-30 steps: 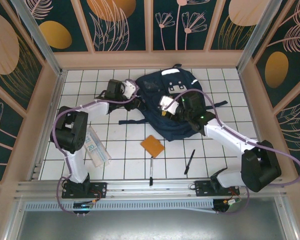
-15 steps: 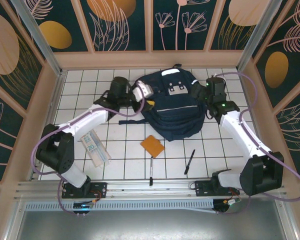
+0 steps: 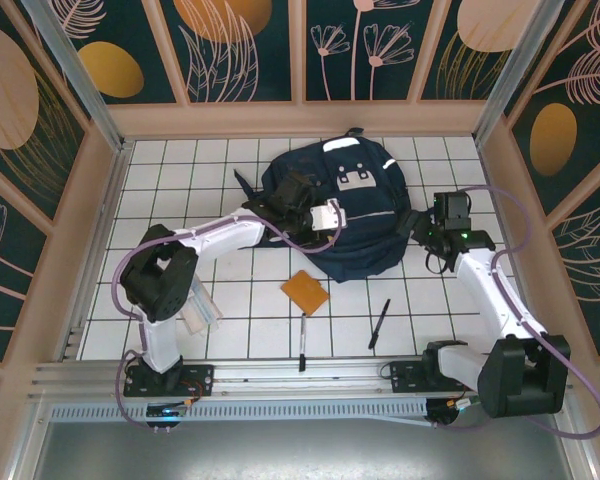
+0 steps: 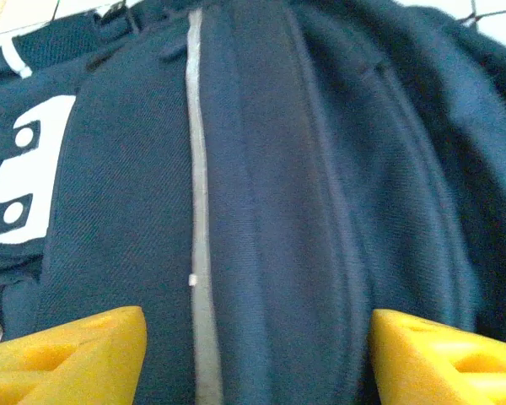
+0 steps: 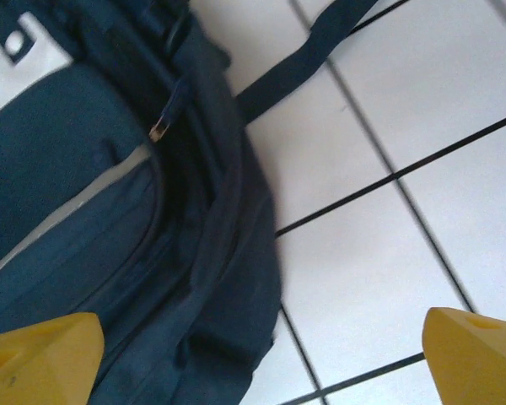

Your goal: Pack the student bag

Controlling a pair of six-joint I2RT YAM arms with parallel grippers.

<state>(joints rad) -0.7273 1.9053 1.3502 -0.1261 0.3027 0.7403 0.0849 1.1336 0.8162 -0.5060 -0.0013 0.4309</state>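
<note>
The student bag, navy blue with white stripes and a white buckle patch, lies flat at the back middle of the tiled table. My left gripper hovers over its front panel. In the left wrist view, its yellow fingertips stand wide apart over the fabric beside a grey stripe, and the gripper is open and holds nothing. My right gripper is at the bag's right edge. It is open, one fingertip over the bag, the other over bare tile. A zipper pull lies on the bag's side.
An orange pad lies in front of the bag. A black pen and a silver-white one lie nearer the front rail. A stack of banknotes sits partly under the left arm. A loose strap trails over the tiles. Wooden walls enclose the table.
My left gripper swung from the bag's left side onto its front panel and opened wider. My right gripper came away from the bag, went round its upper right, and now sits open at its right edge.
</note>
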